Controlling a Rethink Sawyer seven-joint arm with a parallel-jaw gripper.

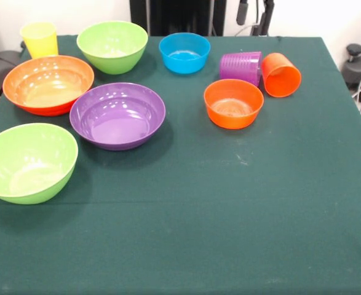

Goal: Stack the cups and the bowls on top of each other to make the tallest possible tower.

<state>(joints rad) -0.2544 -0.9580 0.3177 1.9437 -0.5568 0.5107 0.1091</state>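
Tool out of frame, state unknown. Orange cup (281, 74) and purple cup (241, 66) lie tipped, touching; may roll when grabbed.

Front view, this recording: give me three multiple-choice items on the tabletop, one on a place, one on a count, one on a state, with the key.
1. What stands directly beside the yellow cup?
A. blue bowl
B. a lime green bowl
C. small orange bowl

2. How many lime green bowls are on the table?
A. one
B. two
C. three

3. How does the orange cup rest?
A. upright
B. upside down
C. on its side

Key:
1 B, the far lime green bowl is its neighbour.
2 B, that one plus the near lime green bowl.
3 C, its open mouth faces the camera, next to the purple cup.
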